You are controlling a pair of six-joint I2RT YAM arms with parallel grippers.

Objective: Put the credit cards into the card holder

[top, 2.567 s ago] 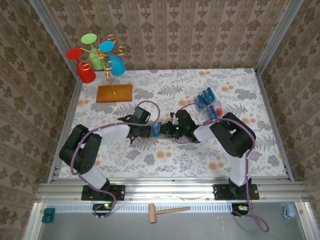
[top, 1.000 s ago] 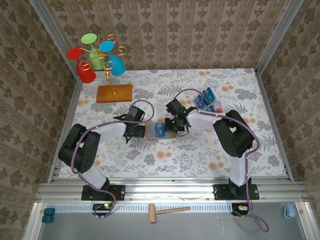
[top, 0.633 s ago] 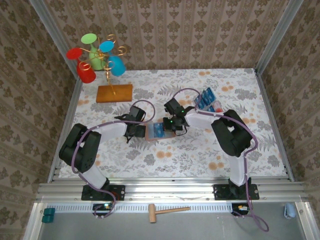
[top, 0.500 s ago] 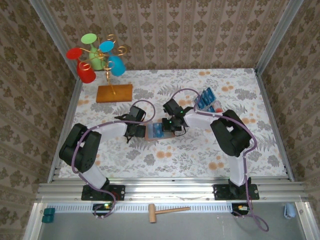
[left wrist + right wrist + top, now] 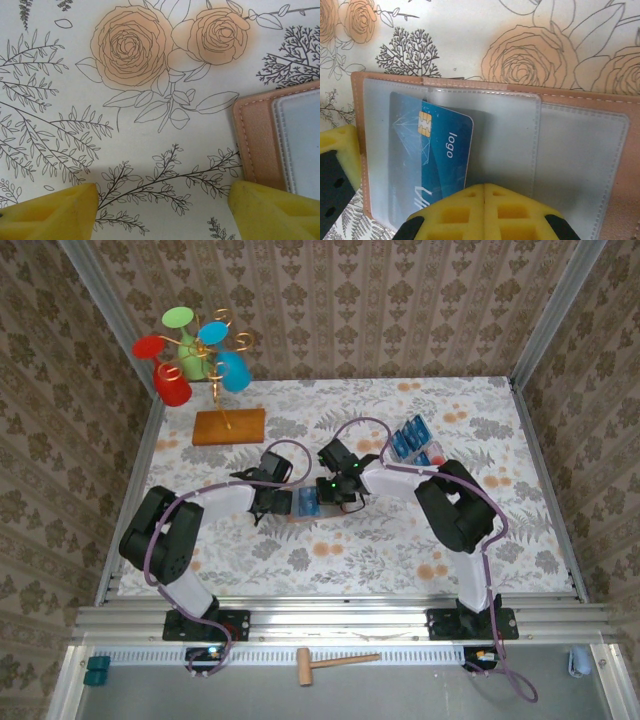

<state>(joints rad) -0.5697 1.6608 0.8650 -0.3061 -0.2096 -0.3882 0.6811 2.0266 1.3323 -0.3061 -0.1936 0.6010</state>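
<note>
Top external: left gripper (image 5: 278, 502) and right gripper (image 5: 333, 490) flank the open holder (image 5: 305, 504) mid-table; spare cards (image 5: 408, 440) stand in the tray (image 5: 432, 455).
Left wrist: jaws spread, empty, beside the holder's corner.
Right wrist: jaws pressed together near one card (image 5: 442, 145), partly pocketed; the rest not yet in.

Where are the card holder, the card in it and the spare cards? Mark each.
card holder (image 5: 580, 165): right wrist view, its empty clear pocket.
credit card (image 5: 444, 152): right wrist view, blue face by its logo.
spare credit cards (image 5: 408, 437): top external view, blue stack in the tray.
</note>
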